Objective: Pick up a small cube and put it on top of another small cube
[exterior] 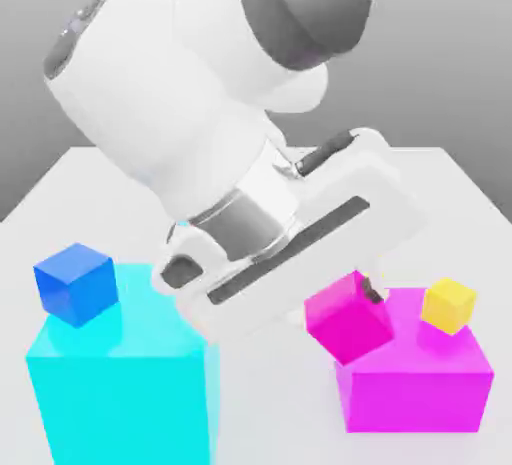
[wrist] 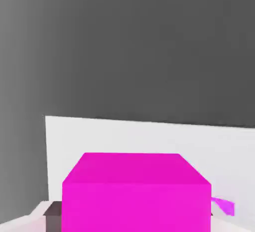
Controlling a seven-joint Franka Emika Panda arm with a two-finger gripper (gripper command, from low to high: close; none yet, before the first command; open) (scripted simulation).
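1. We grip the small magenta cube in the gripper, tilted, just beside the large magenta block.
2. We see the yellow cube on that block.
3. Well apart from it, the blue cube sits with the cyan block.

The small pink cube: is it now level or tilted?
Tilted: in the exterior view the small pink cube hangs in the jaws, its edges slanting against the large magenta block.

Lg cyan blk, lg magenta blk apart; white tbl.
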